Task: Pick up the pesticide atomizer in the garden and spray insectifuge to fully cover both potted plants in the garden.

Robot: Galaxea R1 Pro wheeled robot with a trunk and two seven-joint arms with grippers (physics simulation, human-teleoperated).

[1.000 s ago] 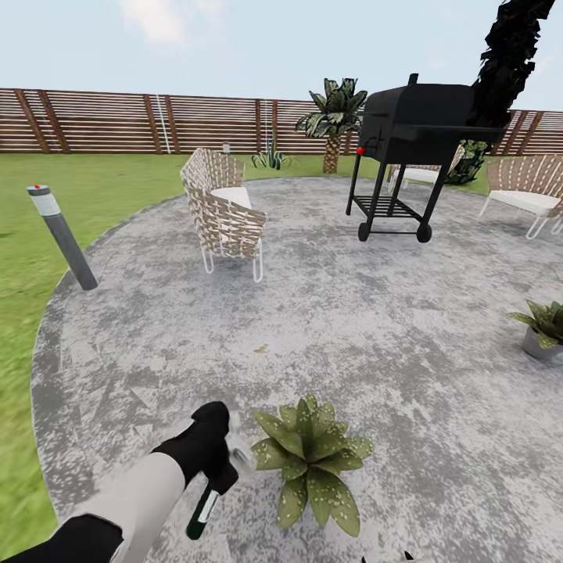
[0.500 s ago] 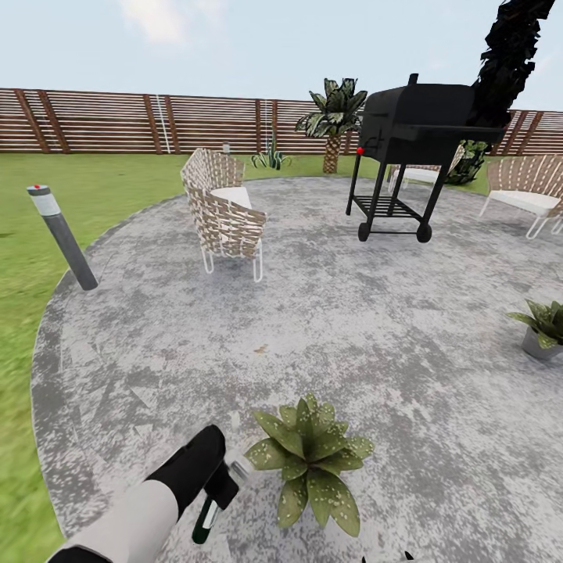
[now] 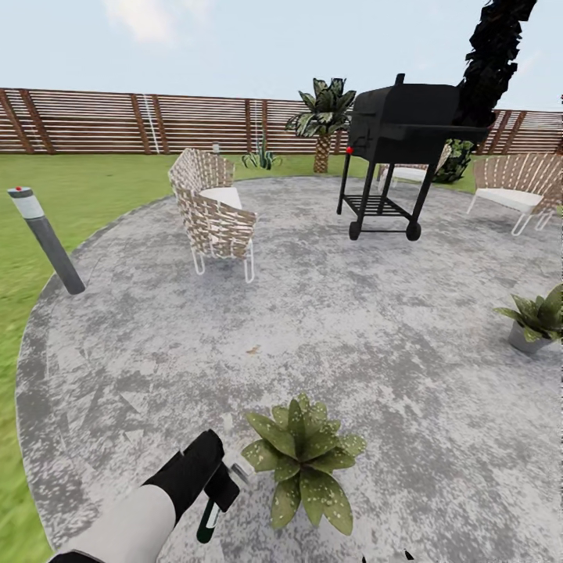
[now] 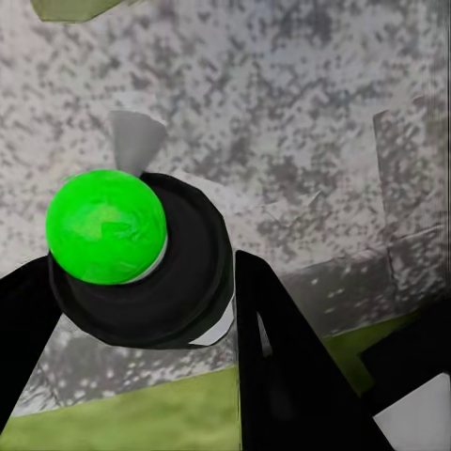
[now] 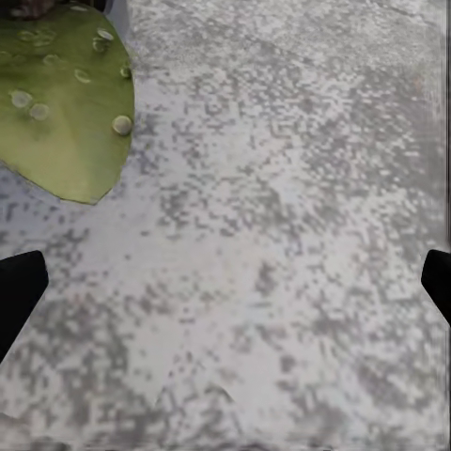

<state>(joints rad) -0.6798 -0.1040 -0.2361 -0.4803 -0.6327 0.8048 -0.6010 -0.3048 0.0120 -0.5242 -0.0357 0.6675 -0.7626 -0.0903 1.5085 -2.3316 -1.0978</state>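
1. Pesticide atomizer (image 3: 209, 520) sits clamped in the left gripper (image 3: 221, 486), low over the round grey patio (image 3: 375, 328); its dark green body hangs downward and its pale spray head (image 3: 238, 472) points toward the speckled potted plant (image 3: 301, 461) just beside it.
2. From the left wrist view, the bottle's bright green top knob shows end-on between the dark fingers (image 4: 282, 376), with paving and a strip of lawn behind.
3. Second potted plant (image 3: 536, 319), narrower-leaved in a small grey pot, stands well apart at the patio's right edge.
4. Right gripper (image 5: 225, 291) has its jaws spread wide, with only paving between the fingertips and one speckled leaf (image 5: 61, 99) near them.
5. Farther back stand a woven chair (image 3: 213, 211), a black grill (image 3: 399, 148), a grey bollard lamp (image 3: 45, 238) on the patio's edge, a palm (image 3: 322, 125) and the slatted fence (image 3: 117, 121).
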